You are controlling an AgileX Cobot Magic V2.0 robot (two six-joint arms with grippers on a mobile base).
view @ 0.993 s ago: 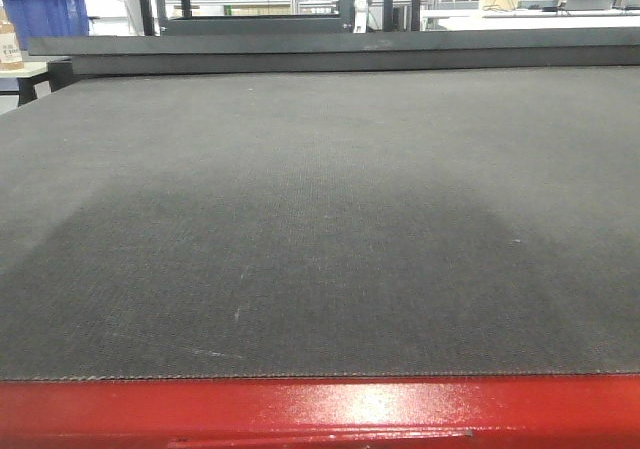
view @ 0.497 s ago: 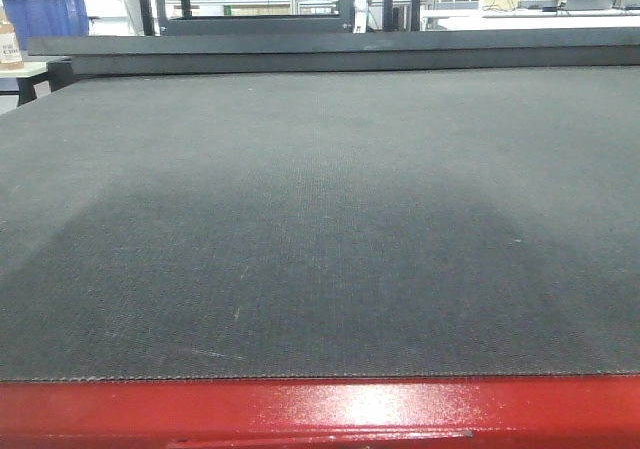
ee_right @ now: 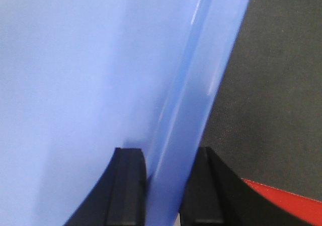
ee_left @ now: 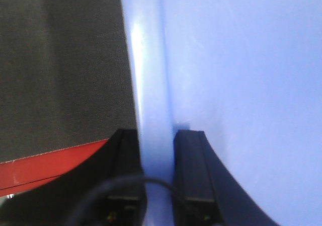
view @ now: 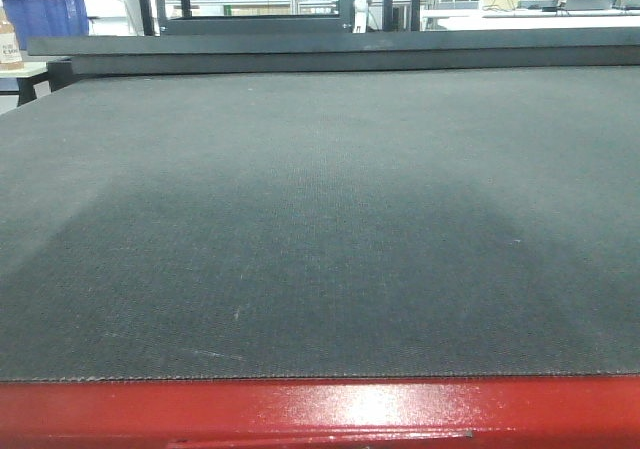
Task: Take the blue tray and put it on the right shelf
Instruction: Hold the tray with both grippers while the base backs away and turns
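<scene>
Holding the tray [ee_left: 241, 85] by opposite rims, your left hand [ee_left: 157, 138] and right hand [ee_right: 166, 155] are each clamped on a thin glossy lip. The tray seems lifted above the bench [view: 320, 219], out of the front view. An uneven swing could twist the rim out of one grip or tip the tray. The bench offers open room right to its red edge [view: 330, 409]. The shelf is not in view, so mind its front edge.

red-framed table [view: 320, 414]; dark grey woven mat [view: 320, 219] lies flat, covering top to front edge.
</scene>
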